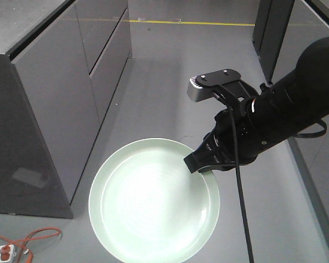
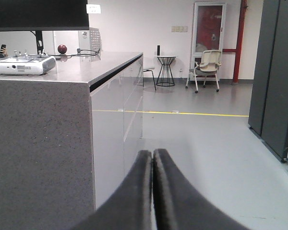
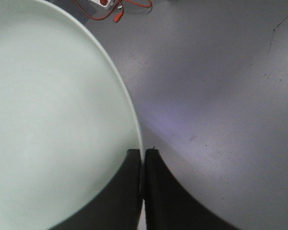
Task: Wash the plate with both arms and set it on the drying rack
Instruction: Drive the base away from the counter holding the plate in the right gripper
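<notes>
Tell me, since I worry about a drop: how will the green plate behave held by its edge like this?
Probably stiff: the plate juts flat from the right claw without sagging. Its glossy surface looks slippery, and only its edge is pinched, so it may swivel or slide out. It looks breakable, and hard floor lies below.

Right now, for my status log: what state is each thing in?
plate: held by its rim, face up over the floor, empty.
right gripper: shut on the plate's rim.
left gripper: shut, holding nothing.
cabinet drawers: closed.
</notes>
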You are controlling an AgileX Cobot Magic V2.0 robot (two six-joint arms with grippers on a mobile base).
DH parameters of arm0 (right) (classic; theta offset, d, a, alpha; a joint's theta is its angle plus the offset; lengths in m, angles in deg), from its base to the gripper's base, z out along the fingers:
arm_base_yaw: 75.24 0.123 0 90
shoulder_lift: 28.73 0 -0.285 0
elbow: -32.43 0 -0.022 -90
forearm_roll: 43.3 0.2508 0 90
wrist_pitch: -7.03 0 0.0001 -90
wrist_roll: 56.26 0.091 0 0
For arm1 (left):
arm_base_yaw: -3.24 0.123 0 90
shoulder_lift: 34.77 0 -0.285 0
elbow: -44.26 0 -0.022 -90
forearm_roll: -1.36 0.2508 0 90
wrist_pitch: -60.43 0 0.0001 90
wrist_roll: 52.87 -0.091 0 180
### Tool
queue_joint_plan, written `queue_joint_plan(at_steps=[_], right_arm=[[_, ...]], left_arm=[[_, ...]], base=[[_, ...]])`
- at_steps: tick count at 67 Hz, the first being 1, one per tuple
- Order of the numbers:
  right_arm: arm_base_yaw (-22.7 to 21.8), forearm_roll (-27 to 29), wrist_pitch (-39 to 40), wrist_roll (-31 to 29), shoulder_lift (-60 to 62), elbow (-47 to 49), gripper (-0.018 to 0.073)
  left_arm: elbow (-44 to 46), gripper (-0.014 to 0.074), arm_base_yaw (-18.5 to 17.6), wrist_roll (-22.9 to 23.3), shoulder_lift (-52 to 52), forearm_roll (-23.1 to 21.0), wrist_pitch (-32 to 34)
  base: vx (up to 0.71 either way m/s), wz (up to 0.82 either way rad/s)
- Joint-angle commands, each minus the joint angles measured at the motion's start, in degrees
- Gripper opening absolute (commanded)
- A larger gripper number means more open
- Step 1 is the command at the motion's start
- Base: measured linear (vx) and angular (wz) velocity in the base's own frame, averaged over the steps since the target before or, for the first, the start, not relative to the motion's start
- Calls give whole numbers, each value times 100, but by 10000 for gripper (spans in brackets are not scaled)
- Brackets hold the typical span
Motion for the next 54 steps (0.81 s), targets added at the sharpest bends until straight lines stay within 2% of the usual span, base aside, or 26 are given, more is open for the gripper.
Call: queue_joint_plan(at_steps=[1, 54], right_arm=[[-19, 137, 154, -57, 222, 151, -1], [-19, 137, 83, -57, 222, 151, -1]], left_arm=[[124, -6, -23, 10, 84, -16, 444], [124, -6, -23, 10, 84, -16, 444]], base=[[14, -1], [16, -2]])
